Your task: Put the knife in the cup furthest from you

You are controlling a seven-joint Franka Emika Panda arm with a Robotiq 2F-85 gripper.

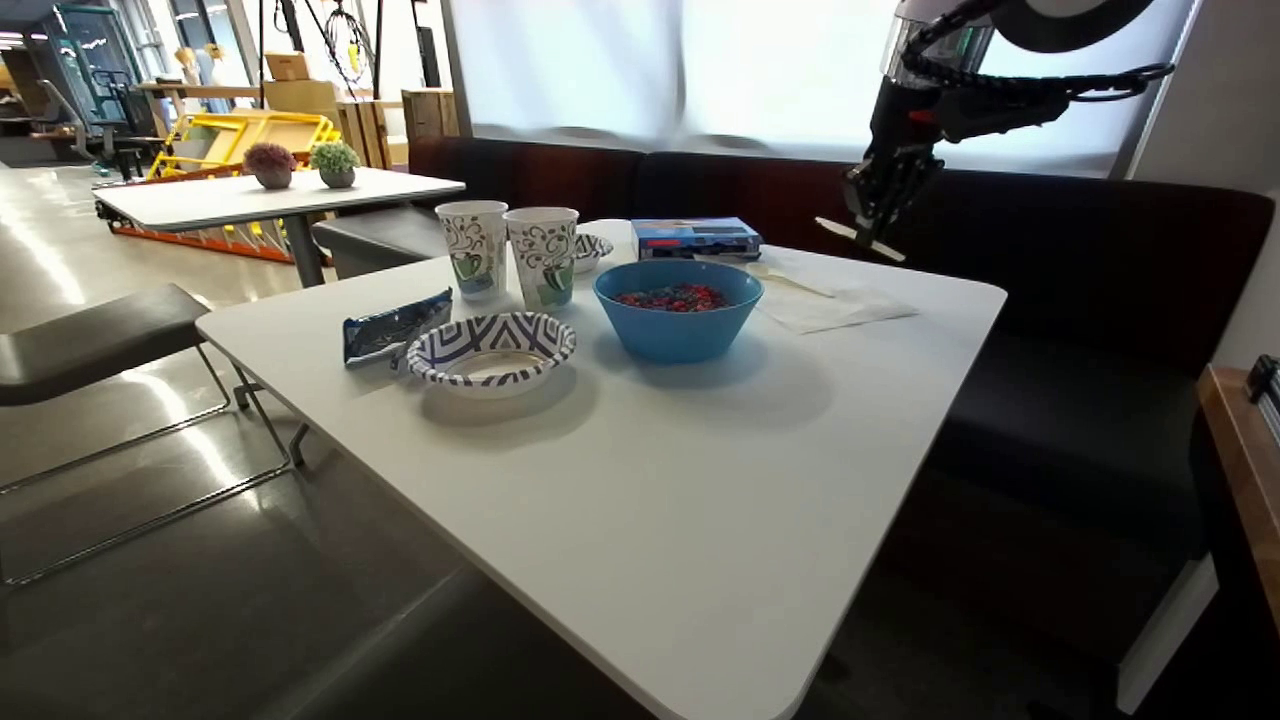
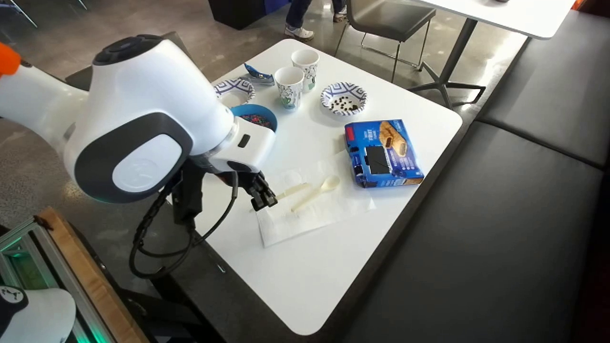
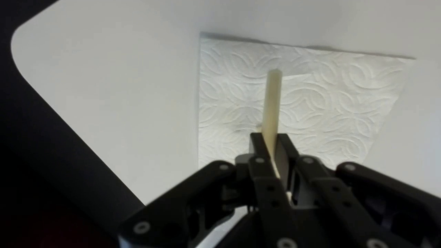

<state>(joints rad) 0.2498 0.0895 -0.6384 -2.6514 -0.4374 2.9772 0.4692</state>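
My gripper (image 3: 269, 138) is shut on a cream plastic knife (image 3: 272, 100), held crosswise between the fingertips. In an exterior view the gripper (image 1: 868, 234) holds the knife (image 1: 836, 228) in the air above the table. The gripper (image 2: 265, 197) and knife (image 2: 294, 190) also show above the napkin in an exterior view. Two white patterned paper cups stand upright close together. The cup further from the robot (image 2: 307, 71) shows also in an exterior view (image 1: 470, 250); the nearer cup (image 2: 289, 93) is beside it (image 1: 545, 260). The cups are out of the wrist view.
A blue bowl (image 1: 680, 338) of coloured pieces stands near the cups. A patterned paper bowl (image 1: 490, 372), a blue packet (image 1: 398, 328), another paper bowl (image 2: 344, 89) and a blue box (image 2: 386, 155) are around. A spoon (image 2: 312, 194) lies on the napkin (image 2: 286, 231).
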